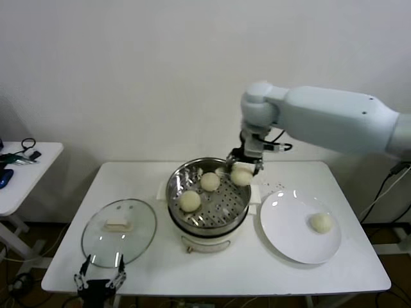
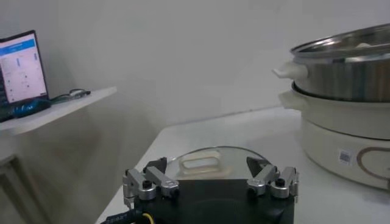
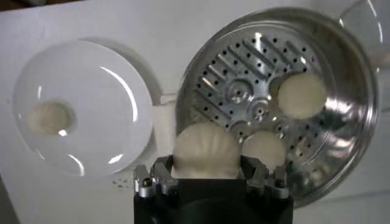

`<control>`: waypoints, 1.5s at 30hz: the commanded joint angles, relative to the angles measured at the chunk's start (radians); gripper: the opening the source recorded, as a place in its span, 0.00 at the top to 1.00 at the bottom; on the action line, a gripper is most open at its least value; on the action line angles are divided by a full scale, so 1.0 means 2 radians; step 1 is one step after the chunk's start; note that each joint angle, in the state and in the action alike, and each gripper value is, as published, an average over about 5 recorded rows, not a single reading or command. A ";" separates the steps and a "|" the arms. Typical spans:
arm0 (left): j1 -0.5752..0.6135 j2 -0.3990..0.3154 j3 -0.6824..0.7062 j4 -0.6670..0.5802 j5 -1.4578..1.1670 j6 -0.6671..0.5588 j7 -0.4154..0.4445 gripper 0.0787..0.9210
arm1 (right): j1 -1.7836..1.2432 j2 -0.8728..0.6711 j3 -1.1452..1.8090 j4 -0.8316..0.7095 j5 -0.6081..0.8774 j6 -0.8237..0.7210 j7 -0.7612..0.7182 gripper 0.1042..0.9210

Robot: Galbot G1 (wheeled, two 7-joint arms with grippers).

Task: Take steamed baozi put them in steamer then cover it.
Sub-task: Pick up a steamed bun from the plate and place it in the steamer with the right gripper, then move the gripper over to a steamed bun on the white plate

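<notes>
Jaws of your right gripper (image 1: pixel 242 168) are clamped on a bun (image 1: pixel 241 174) right above the steamer's (image 1: pixel 207 218) right edge, so lower it straight down, while your left gripper (image 1: pixel 99 280) waits, jaws apart, by the lid (image 1: pixel 119 231).

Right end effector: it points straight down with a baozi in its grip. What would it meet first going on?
Probably the steamer's perforated floor near its rim, with the held baozi touching first; depth is unclear.

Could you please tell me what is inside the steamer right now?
Two baozi lie in the steamer; the right gripper holds a third above its rim. The gripper hides part of the basket floor.
</notes>
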State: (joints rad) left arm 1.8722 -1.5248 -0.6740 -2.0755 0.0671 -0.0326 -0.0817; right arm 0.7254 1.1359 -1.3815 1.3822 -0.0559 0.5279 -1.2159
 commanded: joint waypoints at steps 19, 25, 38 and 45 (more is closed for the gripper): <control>-0.008 0.002 0.000 0.004 -0.004 0.001 0.001 0.12 | -0.093 0.104 0.003 0.017 -0.073 0.029 -0.005 0.24; -0.010 0.001 0.002 0.004 -0.003 0.002 0.001 0.12 | -0.085 0.091 -0.006 0.036 -0.052 0.017 -0.010 0.24; -0.009 0.001 0.001 0.006 -0.003 0.001 0.000 0.12 | -0.084 0.082 -0.001 0.035 -0.066 0.008 -0.015 0.15; -0.009 0.001 0.003 0.005 -0.002 0.001 0.000 0.12 | -0.075 0.073 0.020 0.028 -0.082 0.017 -0.016 0.12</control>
State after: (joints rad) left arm 1.8533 -1.5230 -0.6694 -2.0640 0.0615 -0.0314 -0.0816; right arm 0.5643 1.2940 -1.3684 1.4378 -0.1950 0.5564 -1.2449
